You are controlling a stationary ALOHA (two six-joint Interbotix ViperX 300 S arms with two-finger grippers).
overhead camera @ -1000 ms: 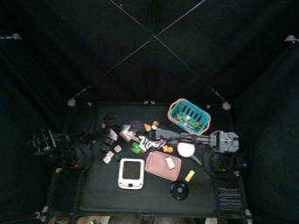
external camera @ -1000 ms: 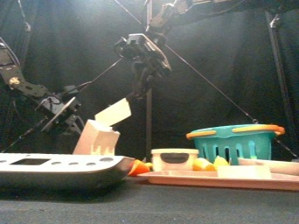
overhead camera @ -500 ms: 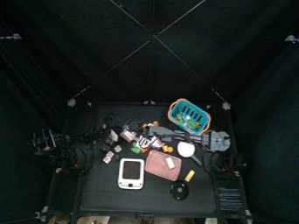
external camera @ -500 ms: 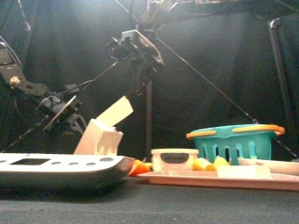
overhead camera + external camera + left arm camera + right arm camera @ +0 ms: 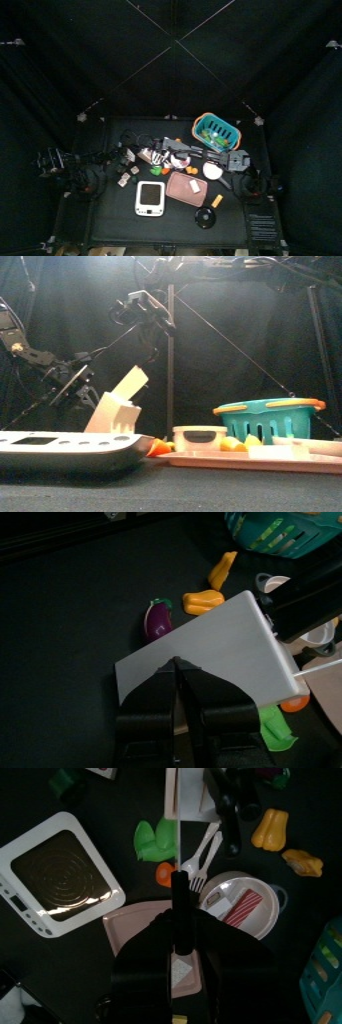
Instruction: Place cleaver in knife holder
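Observation:
The cleaver [image 5: 130, 386], with a broad pale blade, slants over the pale wooden knife holder [image 5: 110, 416], and its lower end is at the holder's top. My left gripper [image 5: 80, 378] is shut on the holder. In the left wrist view the holder's pale side fills the middle above my left gripper [image 5: 175, 672]. My right gripper [image 5: 144, 311] hangs high above and slightly right of the holder. In its own view my right gripper [image 5: 178, 883] is over an orange carrot [image 5: 163, 873] and a pink tray [image 5: 134, 928].
A white toy hot plate stands in front of the holder. To the right are the pink tray [image 5: 241, 461], a white pot [image 5: 201, 438] and a teal basket [image 5: 271, 419]. An eggplant [image 5: 158, 617] and a yellow pepper [image 5: 201, 602] lie beyond the holder.
The right arm has risen and swung left. The cleaver blade now stands a little steeper over the holder, with the left gripper still on the holder.

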